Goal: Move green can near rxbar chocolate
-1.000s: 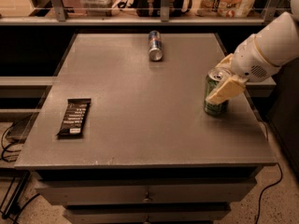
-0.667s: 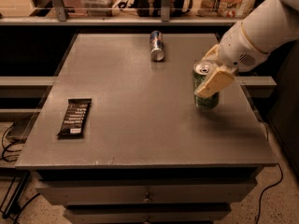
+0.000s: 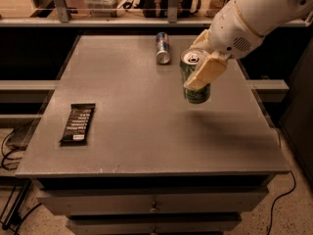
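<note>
The green can (image 3: 191, 91) hangs upright in the air above the right middle of the grey table (image 3: 146, 116); its silver top with pull tab shows. My gripper (image 3: 199, 68) is shut on the can, with one tan finger (image 3: 206, 71) across its front; the white arm comes in from the upper right. The rxbar chocolate (image 3: 78, 123), a flat black wrapper with white text, lies near the table's left edge, far to the left of the can.
A slim blue-and-silver can (image 3: 162, 48) lies on its side at the back middle of the table. A shelf with clutter runs behind the table. Drawers sit below the front edge. Cables lie on the floor at both sides.
My gripper has lifted the green can off the table's right side and carried it left and toward the middle. The bar and the blue can have not moved.
</note>
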`<state>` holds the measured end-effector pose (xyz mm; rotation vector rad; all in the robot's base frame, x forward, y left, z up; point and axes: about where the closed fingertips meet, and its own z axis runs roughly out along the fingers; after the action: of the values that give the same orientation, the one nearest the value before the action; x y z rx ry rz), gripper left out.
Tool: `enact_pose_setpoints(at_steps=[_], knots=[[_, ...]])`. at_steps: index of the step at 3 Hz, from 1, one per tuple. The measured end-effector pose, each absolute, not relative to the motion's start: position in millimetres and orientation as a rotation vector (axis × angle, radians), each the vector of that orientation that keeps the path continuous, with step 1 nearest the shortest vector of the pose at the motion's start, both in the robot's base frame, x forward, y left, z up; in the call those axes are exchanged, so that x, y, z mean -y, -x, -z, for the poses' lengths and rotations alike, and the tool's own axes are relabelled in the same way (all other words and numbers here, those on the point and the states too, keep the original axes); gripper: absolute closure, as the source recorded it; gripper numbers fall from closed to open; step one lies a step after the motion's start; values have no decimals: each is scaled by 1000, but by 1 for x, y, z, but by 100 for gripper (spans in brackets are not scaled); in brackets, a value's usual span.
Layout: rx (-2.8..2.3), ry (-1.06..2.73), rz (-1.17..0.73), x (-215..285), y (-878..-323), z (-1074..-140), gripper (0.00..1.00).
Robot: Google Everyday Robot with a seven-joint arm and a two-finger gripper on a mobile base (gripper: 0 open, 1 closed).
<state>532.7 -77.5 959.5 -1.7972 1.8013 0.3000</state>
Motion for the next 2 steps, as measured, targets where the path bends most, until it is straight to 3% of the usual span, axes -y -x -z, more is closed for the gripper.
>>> enact_pose_setpoints(at_steps=[2], knots=[[-1671, 1871, -441, 11, -529, -945, 100]])
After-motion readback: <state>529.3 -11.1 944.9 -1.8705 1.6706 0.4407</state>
